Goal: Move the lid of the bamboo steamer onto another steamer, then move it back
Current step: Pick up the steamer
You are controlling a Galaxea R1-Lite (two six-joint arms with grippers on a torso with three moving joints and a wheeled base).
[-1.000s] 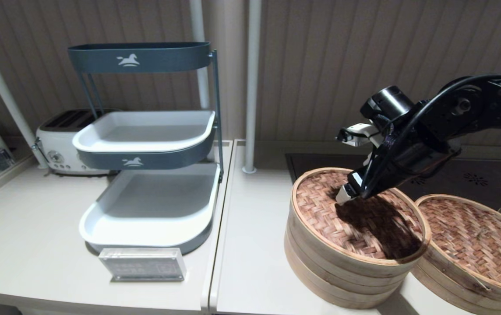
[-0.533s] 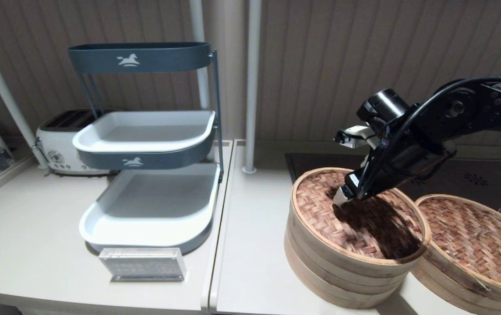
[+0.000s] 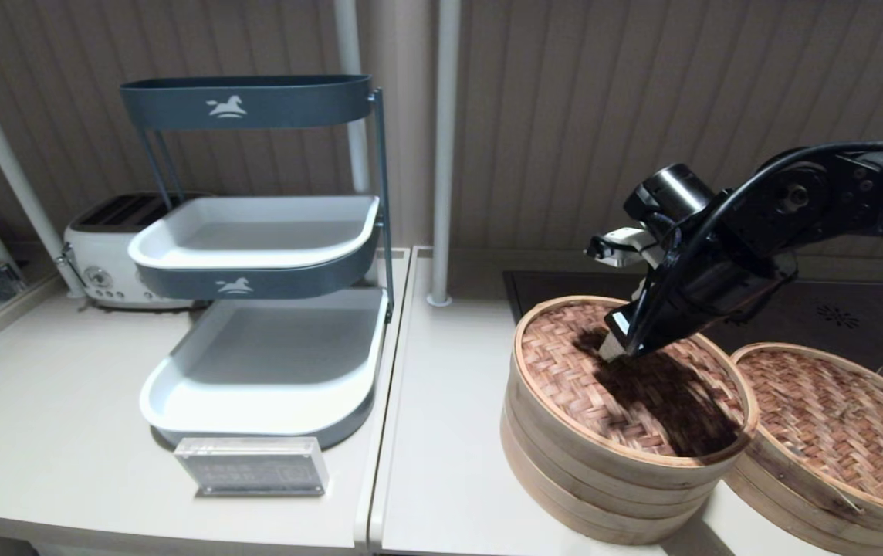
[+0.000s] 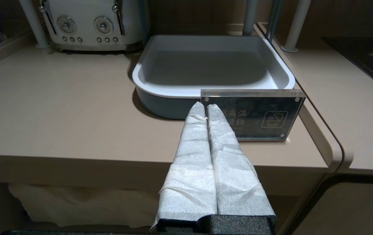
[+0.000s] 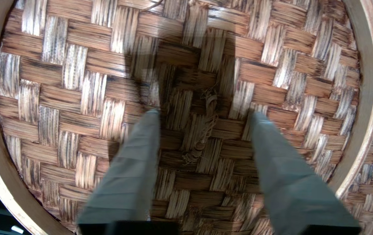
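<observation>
- Right gripper [image 5: 202, 112] hovers spread wide over the bamboo steamer lid [image 3: 627, 378], fingers straddling its centre knot [image 5: 202, 127].
- Lid sits on the taller steamer, the shallower steamer [image 3: 812, 483] just beside.
- Left gripper [image 4: 205, 106] pressed closed, parked by the counter's front edge.

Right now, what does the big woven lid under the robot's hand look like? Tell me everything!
The bamboo steamer lid is round, with a reddish-brown herringbone woven top, a pale bamboo hoop rim and a small frayed knot at its centre. It sits flat on the taller steamer, beside the shallower steamer. The right gripper is open just above it, one finger on each side of the knot.
</observation>
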